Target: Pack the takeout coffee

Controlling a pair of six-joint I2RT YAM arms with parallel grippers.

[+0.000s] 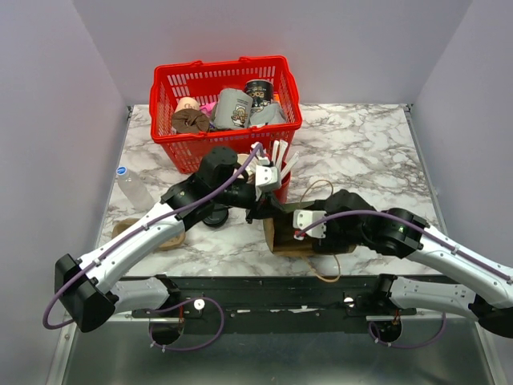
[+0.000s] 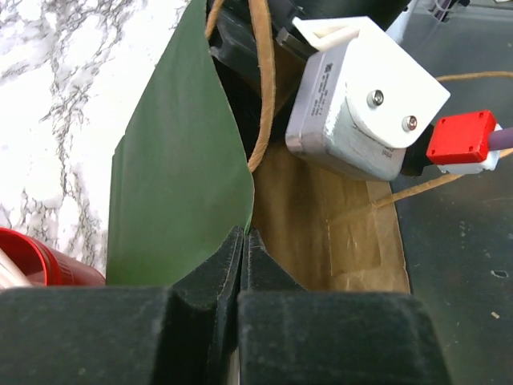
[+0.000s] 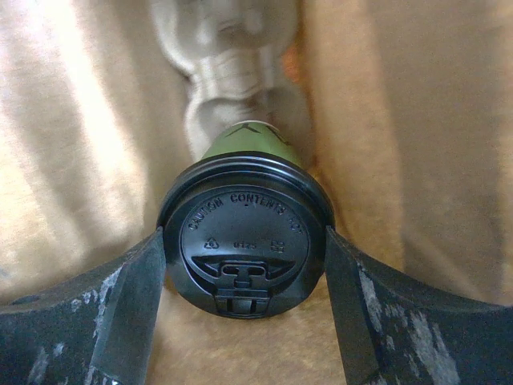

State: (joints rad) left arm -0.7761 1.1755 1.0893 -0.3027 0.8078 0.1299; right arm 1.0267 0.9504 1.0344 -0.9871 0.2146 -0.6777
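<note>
left gripper [image 2: 243,238] pinched tight on the brown paper bag [image 2: 321,216] rim, likely keeping its mouth open; right gripper [image 3: 244,242] clamped the black-lidded olive-green paper cup [image 3: 244,228] inside, ready to set down.

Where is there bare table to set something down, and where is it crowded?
Bare marble between the red basket and the table's right edge, behind the right arm. A narrower strip left of the basket. Crowded centre front: left arm, paper bag, red cup.
</note>
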